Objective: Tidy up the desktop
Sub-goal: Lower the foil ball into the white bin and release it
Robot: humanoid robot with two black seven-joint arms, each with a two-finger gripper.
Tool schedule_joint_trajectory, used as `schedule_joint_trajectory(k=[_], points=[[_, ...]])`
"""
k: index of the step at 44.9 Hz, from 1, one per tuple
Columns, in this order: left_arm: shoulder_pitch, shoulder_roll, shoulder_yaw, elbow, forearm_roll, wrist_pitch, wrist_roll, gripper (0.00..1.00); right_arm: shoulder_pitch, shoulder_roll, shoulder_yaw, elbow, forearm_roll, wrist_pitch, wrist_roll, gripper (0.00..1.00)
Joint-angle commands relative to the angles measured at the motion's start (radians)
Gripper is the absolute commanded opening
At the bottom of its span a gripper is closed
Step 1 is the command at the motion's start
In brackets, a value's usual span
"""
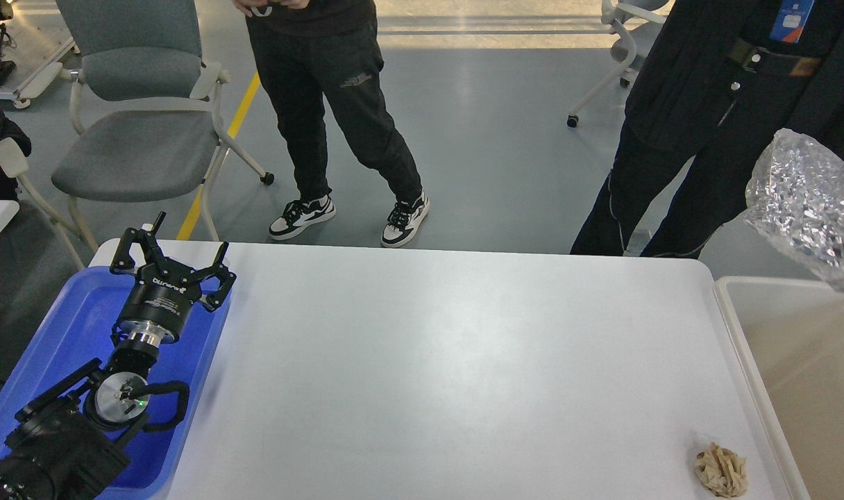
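The desktop (463, 361) is a large white tabletop with rounded corners. A small crumpled beige wad (721, 470) lies near its front right corner. My left gripper (175, 253) is open and empty, its fingers spread above the far end of a blue tray (68, 326) at the left edge of the desktop. My right arm and gripper are out of view.
A cream-white rimmed bin (797, 375) stands against the desktop's right side. A crinkled clear plastic bag (807, 205) hangs above it. Two people in dark clothes (339, 104) (706, 104) stand beyond the far edge. A grey office chair (144, 118) stands at back left.
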Motion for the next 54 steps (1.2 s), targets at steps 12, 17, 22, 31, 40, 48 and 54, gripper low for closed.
schedule_joint_trajectory(k=[12,17,22,31,40,48,54], points=[[0.001,0.000,0.000,0.000,0.000,0.000,0.000,1.00,-0.334,0.142,0.012,-0.292,0.548,-0.131,0.089,0.00],[-0.001,0.000,0.000,0.000,0.000,0.000,0.000,1.00,-0.430,0.202,0.036,-0.369,0.613,-0.124,0.123,0.00],[-0.001,0.000,0.000,0.000,0.000,0.000,0.000,1.00,-0.537,0.297,0.101,-0.479,0.660,-0.121,0.126,0.00],[-0.001,0.000,0.000,0.000,0.000,0.000,0.000,1.00,-0.713,0.494,0.257,-0.737,0.663,-0.114,0.117,0.00],[0.001,0.000,0.000,0.000,-0.002,0.000,0.000,1.00,-0.773,0.632,0.274,-0.909,0.663,-0.109,0.114,0.00],[-0.001,0.000,0.000,0.000,-0.002,0.000,0.000,1.00,-0.787,0.736,0.276,-1.042,0.666,-0.108,0.112,0.00],[-0.001,0.000,0.000,0.000,0.000,0.000,0.000,1.00,-0.793,0.788,0.276,-1.098,0.666,-0.108,0.111,0.00]])
